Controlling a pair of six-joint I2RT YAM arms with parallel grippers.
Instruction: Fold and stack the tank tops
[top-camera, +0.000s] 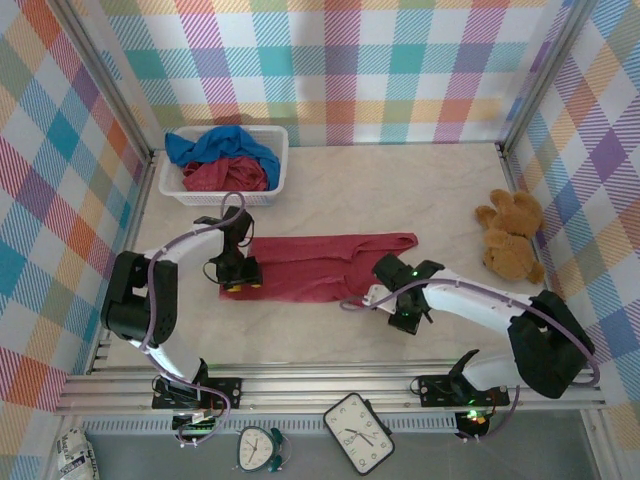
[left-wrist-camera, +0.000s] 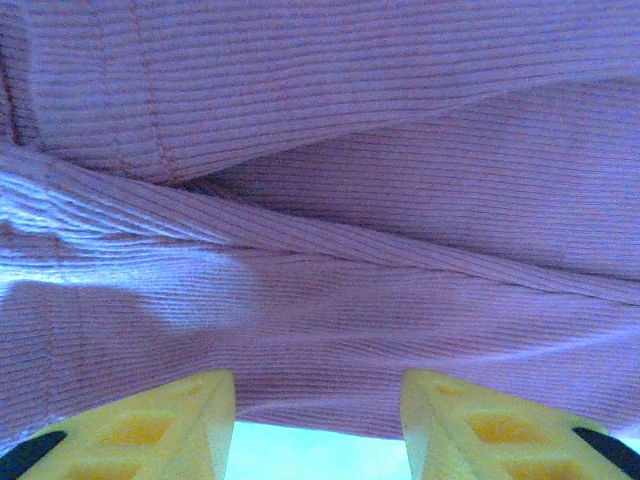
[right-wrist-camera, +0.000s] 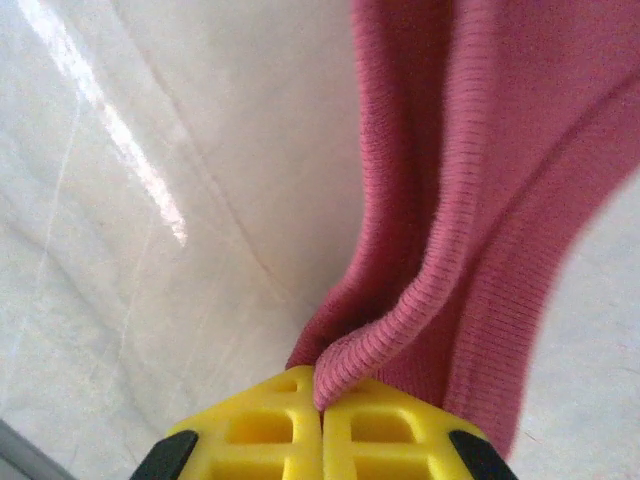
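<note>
Red tank top (top-camera: 320, 265) edge between closed right fingers (right-wrist-camera: 262, 432), bare tabletop (right-wrist-camera: 150, 250) alongside.

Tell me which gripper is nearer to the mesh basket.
Left. The left gripper is in front of the basket, over the red tank top; the right gripper pinches that top farther right.

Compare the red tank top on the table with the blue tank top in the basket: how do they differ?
The red tank top lies spread out on the table; the blue tank top sits crumpled in the basket. The right gripper pinches the red one's edge; no gripper holds the blue one. Both are soft cloth.
</note>
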